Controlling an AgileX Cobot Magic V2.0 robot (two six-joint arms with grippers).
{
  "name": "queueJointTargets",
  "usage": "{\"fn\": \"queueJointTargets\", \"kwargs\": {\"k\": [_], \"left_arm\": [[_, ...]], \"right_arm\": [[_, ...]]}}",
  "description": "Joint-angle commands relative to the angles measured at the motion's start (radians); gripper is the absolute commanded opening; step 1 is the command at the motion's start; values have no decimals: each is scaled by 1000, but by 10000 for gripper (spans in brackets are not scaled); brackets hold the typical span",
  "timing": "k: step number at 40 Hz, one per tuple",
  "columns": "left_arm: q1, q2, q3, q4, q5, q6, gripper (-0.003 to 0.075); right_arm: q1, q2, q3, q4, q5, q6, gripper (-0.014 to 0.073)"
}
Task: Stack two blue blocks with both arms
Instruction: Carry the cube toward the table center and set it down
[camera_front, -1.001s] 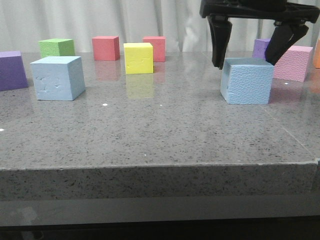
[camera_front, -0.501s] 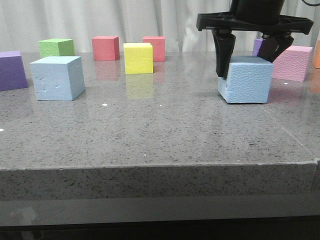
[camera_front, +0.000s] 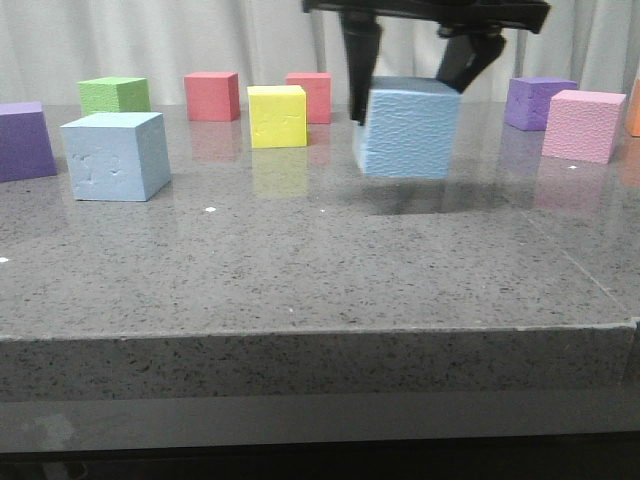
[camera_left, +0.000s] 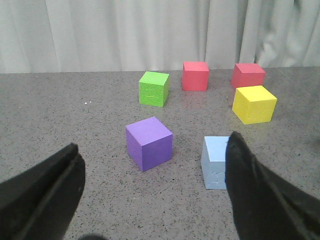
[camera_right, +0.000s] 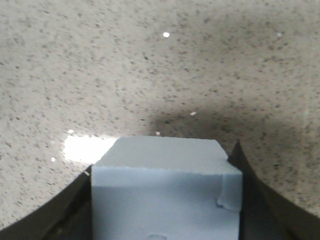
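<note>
The right gripper (camera_front: 415, 85), upper centre of the front view, pinches the pebbled blue block (camera_front: 408, 128) clear above the table (camera_front: 300, 270). The left gripper (camera_left: 155, 195) is spread wide, holding nothing.

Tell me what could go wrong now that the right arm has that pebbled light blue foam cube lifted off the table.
1. The right gripper pinches only the upper part of the pebbled light blue foam cube, so it could slip or tilt.
2. The yellow foam cube lies near the path toward the smoother light blue foam cube; a low carry might clip it.
3. A misaligned release could make the stack topple.
</note>
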Motion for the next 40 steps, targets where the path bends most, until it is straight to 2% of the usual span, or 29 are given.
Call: {"fn": "queueJointTargets", "kwargs": {"k": [1, 11, 26, 29, 35, 40], "left_arm": [[2, 11, -33, -1, -86, -8, 566], [2, 11, -33, -1, -86, -8, 566], [2, 11, -33, -1, -86, -8, 566], [2, 11, -33, -1, -86, -8, 566], [2, 11, -33, -1, -86, -8, 566], [2, 11, -33, -1, -86, -8, 566]], "right_arm": [[37, -31, -31, -92, -54, 100, 446], [94, 1, -31, -138, -106, 150, 446], [94, 26, -31, -145, -128, 150, 451], [94, 30, -31, -148, -127, 150, 481], [94, 28, -31, -148, -133, 150, 629], [94, 27, -31, -148, -137, 150, 656]]}}
